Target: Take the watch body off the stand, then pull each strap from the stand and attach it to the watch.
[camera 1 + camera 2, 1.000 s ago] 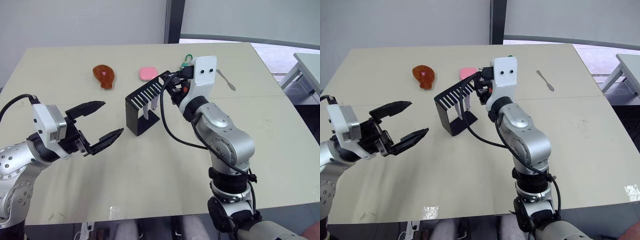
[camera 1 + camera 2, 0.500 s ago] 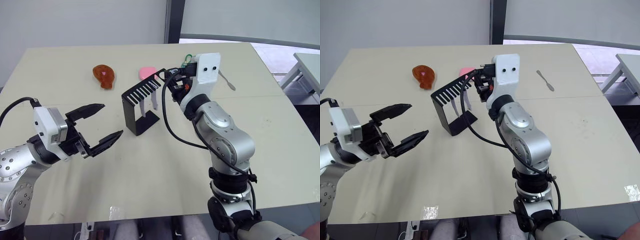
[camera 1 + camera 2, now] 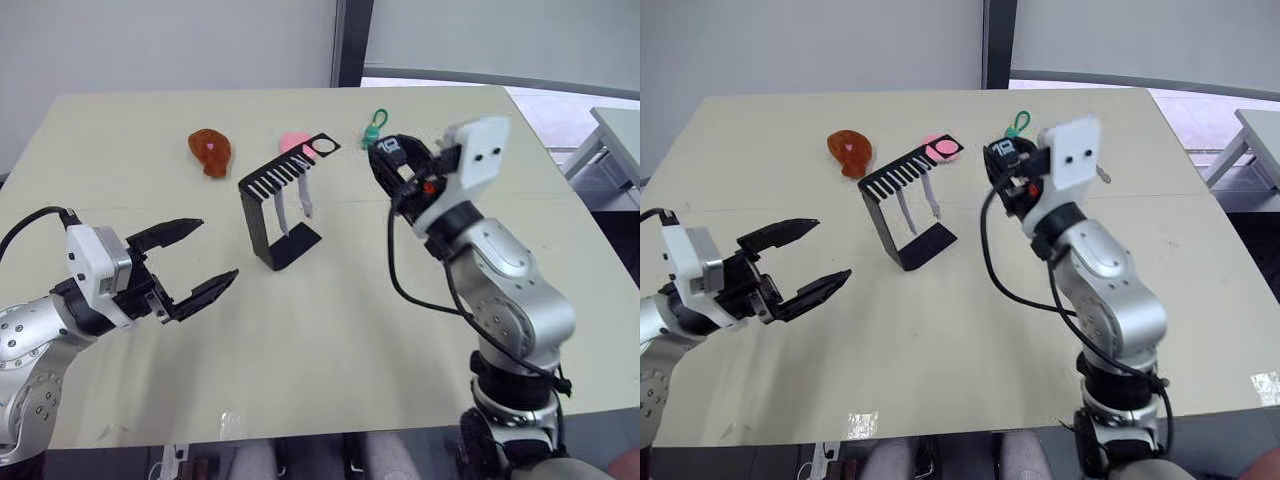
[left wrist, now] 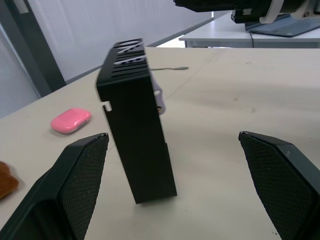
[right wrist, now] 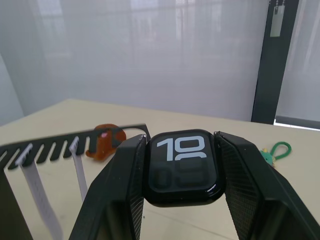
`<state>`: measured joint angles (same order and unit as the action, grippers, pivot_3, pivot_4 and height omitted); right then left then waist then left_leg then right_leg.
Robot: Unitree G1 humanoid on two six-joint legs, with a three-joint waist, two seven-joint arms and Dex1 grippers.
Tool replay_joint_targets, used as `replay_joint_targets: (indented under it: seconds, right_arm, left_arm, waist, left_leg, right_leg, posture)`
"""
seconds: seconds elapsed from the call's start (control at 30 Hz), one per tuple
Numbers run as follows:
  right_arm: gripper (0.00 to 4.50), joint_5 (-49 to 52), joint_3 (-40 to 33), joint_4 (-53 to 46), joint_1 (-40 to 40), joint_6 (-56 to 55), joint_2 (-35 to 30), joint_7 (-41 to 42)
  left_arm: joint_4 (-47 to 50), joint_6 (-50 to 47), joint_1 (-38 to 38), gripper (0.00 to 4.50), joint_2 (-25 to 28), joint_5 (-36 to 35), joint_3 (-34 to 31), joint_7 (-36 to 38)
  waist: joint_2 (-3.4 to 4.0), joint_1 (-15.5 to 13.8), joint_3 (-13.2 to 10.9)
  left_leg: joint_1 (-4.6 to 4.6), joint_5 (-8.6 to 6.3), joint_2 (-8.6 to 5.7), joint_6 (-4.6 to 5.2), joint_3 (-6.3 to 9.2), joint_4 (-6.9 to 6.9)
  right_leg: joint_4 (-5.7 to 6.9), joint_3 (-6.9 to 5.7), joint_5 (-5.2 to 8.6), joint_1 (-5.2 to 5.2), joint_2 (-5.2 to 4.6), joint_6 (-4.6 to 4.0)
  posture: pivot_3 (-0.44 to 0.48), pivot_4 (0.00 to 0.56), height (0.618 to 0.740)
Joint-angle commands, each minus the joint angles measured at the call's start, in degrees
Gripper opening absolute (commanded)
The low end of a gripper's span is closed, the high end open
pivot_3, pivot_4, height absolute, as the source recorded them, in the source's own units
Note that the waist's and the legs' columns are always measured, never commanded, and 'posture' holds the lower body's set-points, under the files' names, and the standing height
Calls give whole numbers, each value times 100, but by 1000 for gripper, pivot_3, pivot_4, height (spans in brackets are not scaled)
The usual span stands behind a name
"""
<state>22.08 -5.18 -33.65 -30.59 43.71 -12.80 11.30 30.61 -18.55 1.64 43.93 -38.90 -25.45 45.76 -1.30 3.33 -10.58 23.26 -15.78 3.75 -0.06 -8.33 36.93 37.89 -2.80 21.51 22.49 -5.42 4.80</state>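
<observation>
Black watch body (image 5: 183, 167), digits lit, sits clamped in the right end effector (image 3: 1012, 170), now lifted clear of the stand (image 3: 282, 205) near the desk's (image 3: 330, 340) far edge. Both straps (image 3: 917, 208) hang there. Left end effector (image 3: 190, 262) gapes, released.

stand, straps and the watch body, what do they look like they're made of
The stand: thin black sheet metal by the look, matt, with crisp bends and cut comb slots.
The straps: pale, thin strips hanging limp from the slots, probably silicone or soft rubber; hard to say for certain.
The watch body, clamped in the right gripper: a glossy glass-like face with lit digits; the case material is unclear.
</observation>
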Motion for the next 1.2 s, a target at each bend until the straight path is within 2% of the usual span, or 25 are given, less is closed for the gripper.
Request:
replay_joint_targets:
  seconds: [0.03, 0.17, 0.27, 0.43, 0.6, 1.2]
  right_arm:
    - [1690, 208, -369, -579, 638, -197, -423, 377]
    - [1690, 294, -711, -684, 1810, -386, -618, 523]
    - [1690, 103, -661, -494, 2508, -722, -704, 642]
    - [1690, -193, -527, -115, 3153, -695, -628, 363]
    - [1690, -392, -352, 288, 3376, -1077, -462, 379]
    - [1690, -548, -70, 1494, 2957, -1794, -137, 462]
  left_arm:
    - [3, 198, 210, 4500, 192, 5, -72, 555]
    - [-114, 351, 140, 4500, 279, 69, 178, 986]
    - [-230, 549, 46, 4500, 268, 290, 413, 1145]
    - [-410, 758, -102, 4500, 261, 616, 720, 1245]
    - [-401, 731, -105, 4500, 228, 529, 713, 1273]
    - [-719, 587, -582, 4500, 311, 371, 778, 1515]
  waist:
    - [0, -5, 0]
    - [0, -20, 0]
    - [-1, -22, 1]
    - [-2, -15, 1]
    - [-2, -21, 1]
    - [-7, -24, 5]
  left_leg:
    - [-2, 0, 0, 0, 0, -2]
    - [-3, 1, 0, 0, 1, 0]
    - [-9, 1, -2, 2, 3, 1]
    - [-11, 2, -2, 1, 0, -1]
    - [-10, 2, -1, 1, 0, -1]
    - [-12, 3, -1, 0, -1, 10]
  right_leg:
    - [0, 0, 0, -1, 0, 0]
    - [0, -1, 0, -3, 1, 0]
    - [2, -1, -1, -10, 1, 1]
    - [2, 2, -2, -7, 4, 3]
    - [3, 4, -2, -6, 4, 3]
    - [9, 4, -2, -10, 4, 4]
  posture:
    - [0, 150, 740]
    - [0, 150, 740]
    - [0, 150, 740]
    - [0, 150, 740]
    - [0, 150, 740]
    - [0, 150, 740]
